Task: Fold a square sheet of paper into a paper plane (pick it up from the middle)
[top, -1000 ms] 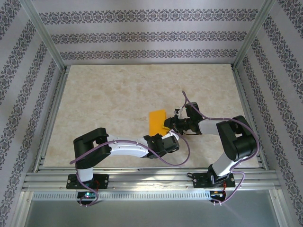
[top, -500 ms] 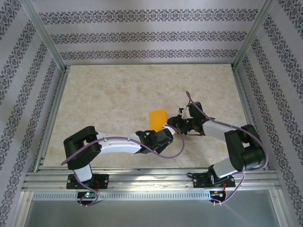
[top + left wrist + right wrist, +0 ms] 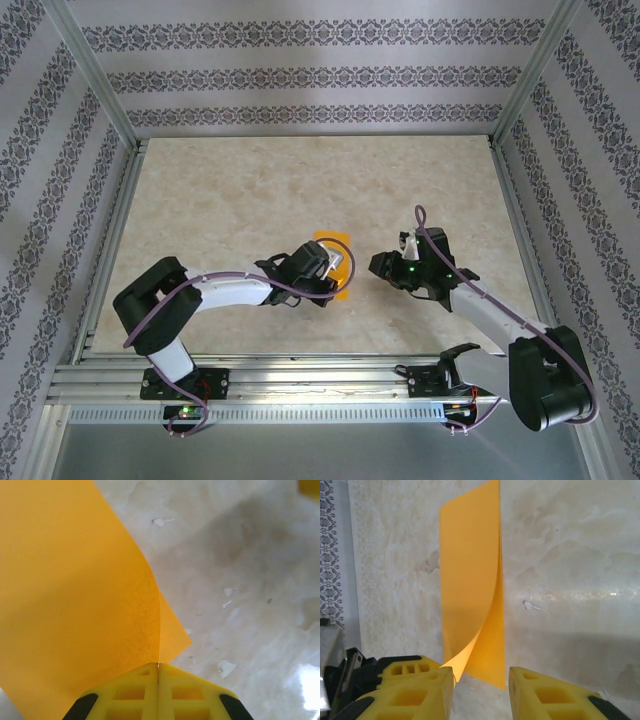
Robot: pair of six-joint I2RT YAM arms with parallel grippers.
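Note:
The square sheet of paper [image 3: 331,240] is orange and lies near the middle of the table, folded over on itself. One flap [image 3: 470,580] curls up off the layer beneath. My left gripper [image 3: 330,265] sits over the sheet's near part. In the left wrist view its yellow jaws [image 3: 158,666] are pressed together on the paper's edge, and the sheet [image 3: 75,580] rises to the left. My right gripper [image 3: 378,264] hangs just right of the sheet. It stands open [image 3: 480,690] with nothing between its fingers, facing the paper's near end.
The marble-patterned table [image 3: 220,200] stretches wide to the left and back. Aluminium rails [image 3: 300,380] run along the near edge, and patterned walls close the sides and back. The two grippers are close together.
My left gripper moved forward onto the paper and shut on it. My right gripper backed off to the right, away from the sheet's edge, and its arm stretched out lower.

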